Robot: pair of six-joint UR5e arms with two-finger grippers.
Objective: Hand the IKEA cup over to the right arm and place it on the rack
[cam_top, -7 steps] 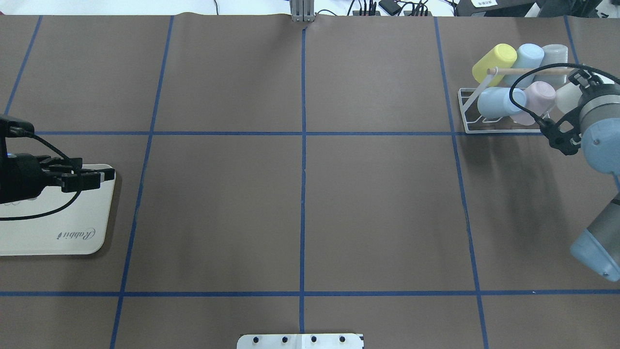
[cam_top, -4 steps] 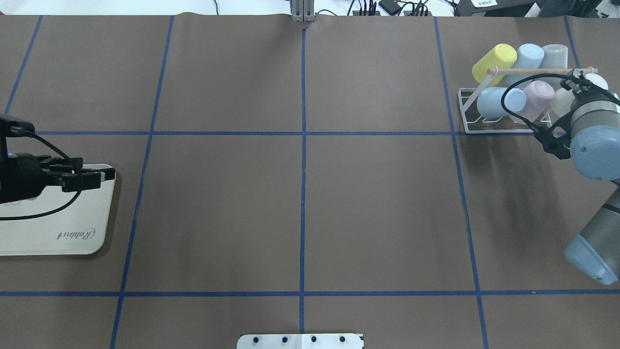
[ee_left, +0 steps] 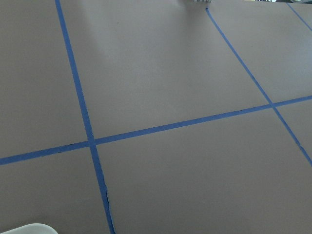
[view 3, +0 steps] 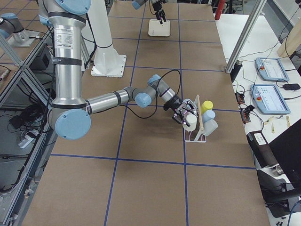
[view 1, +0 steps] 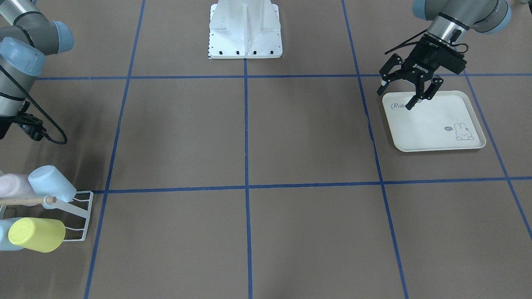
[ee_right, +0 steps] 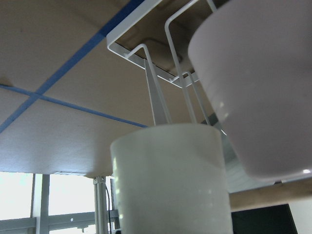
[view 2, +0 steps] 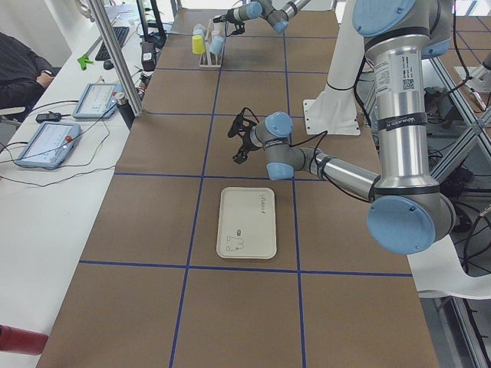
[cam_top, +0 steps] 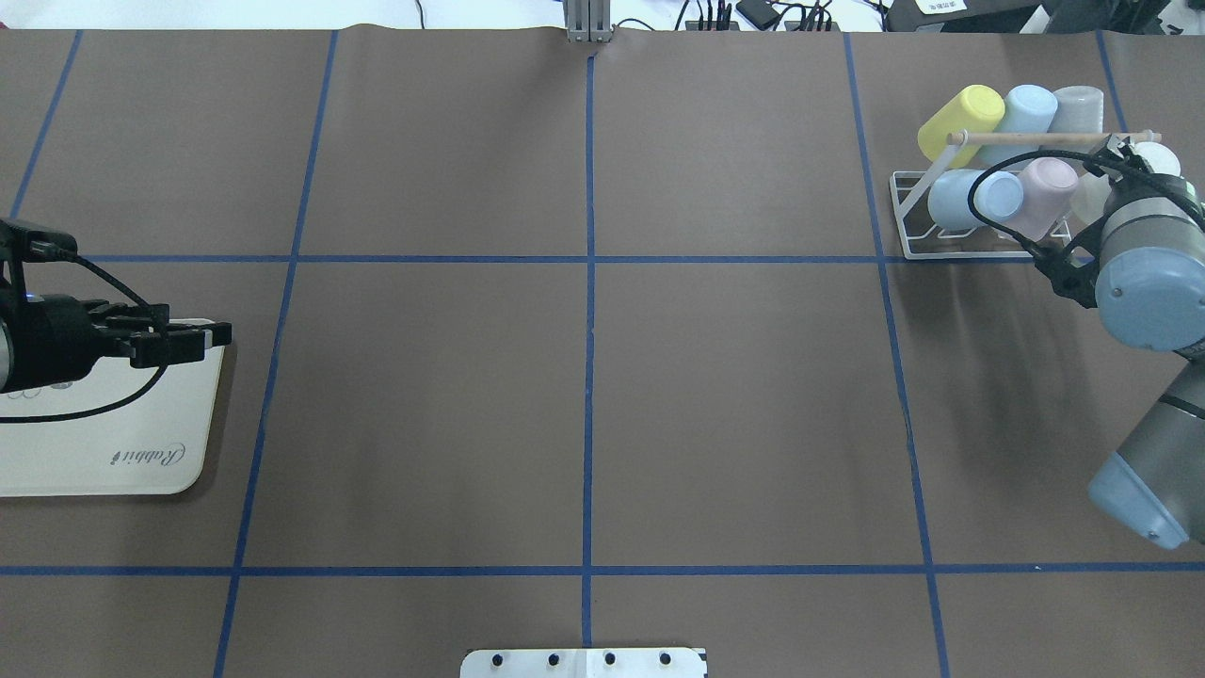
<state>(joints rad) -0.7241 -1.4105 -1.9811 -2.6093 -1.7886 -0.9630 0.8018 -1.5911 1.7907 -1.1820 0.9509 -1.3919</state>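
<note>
**White cup's up against the rack, left gripper empty**

The right gripper (view 3: 186, 114) is parked right at the rack (cam_top: 906, 224). The white cup (ee_right: 170, 180) sits dead ahead of its wrist cam, with the rack wires just past it and a pale cup (ee_right: 253, 87) close on one side. The fingers are hidden, so I can't tell if it's gripping. The left gripper (view 1: 397, 96) is spread wide, holding nothing, over a corner of the rabbit tray (view 1: 436, 124).

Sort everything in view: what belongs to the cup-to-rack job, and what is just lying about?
Job: white cup at the right gripper; rack; left gripper, open and empty.
Lying about: rabbit-print tray; yellow cup, pink cup and other cups already racked; two tablets.
</note>
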